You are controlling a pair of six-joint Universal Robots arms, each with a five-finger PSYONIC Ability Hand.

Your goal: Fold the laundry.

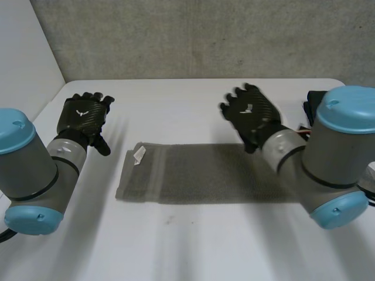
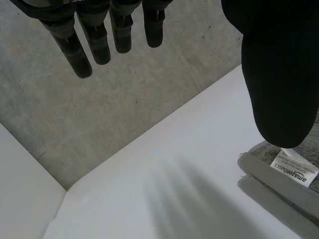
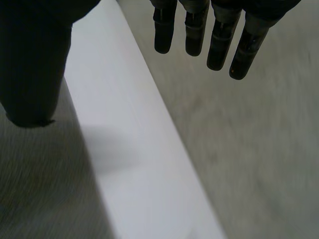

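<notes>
Head view: towel (image 1: 205, 174) btwn left robot hand (image 1: 84, 116), right robot hand (image 1: 253, 114), both splayed.

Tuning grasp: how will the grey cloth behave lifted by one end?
Grey cloth lies flat in thin folded layers: likely floppy, drooping and unfolding when lifted, and probably light. Its textured weave suggests little sliding on the table.

Towel (image 1: 205, 174) on table (image 1: 187, 246), mid-table

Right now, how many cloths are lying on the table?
1. A grey towel lies flat at the middle of the white table, its white label at the end nearer the left hand. The right arm may hide more.
</notes>
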